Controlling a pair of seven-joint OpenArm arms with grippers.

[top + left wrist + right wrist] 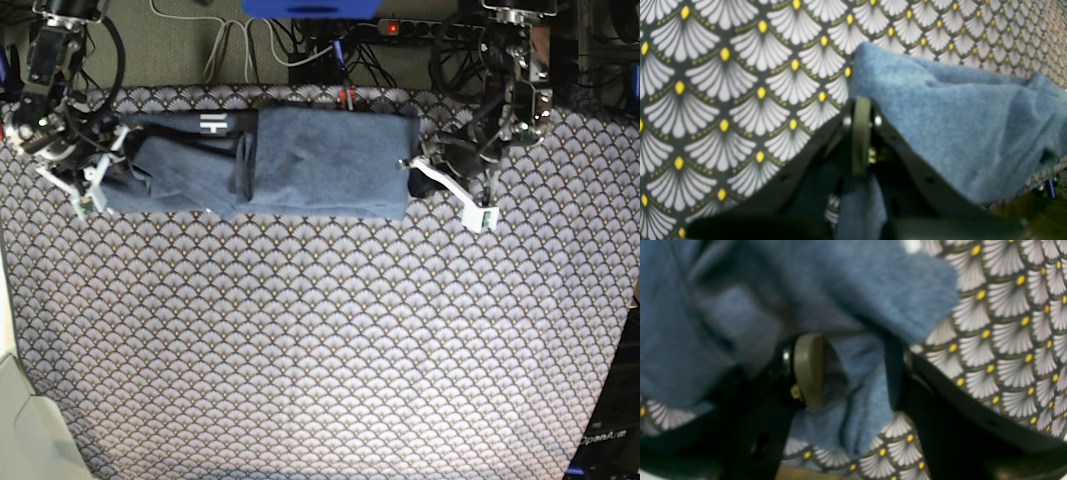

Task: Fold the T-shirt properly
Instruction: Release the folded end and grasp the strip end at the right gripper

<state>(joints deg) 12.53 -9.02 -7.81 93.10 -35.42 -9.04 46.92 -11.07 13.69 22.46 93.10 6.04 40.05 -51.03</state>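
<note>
one slate blue-grey cotton t-shirt (270,160) lies in a long folded band at the table's twelve o'clock edge, on the one fan-patterned tablecloth (320,340). two grippers work it. the left gripper (418,178), at the band's three o'clock end, has its jaws together, clamped on the cloth edge. the right gripper (105,165), at nine o'clock, has jaws apart with bunched fabric between the pads (808,370).

Soft even light; both wrist views blurred, perhaps from closeness.

T-shirt (300,160) on tablecloth (320,340), far edge
</note>
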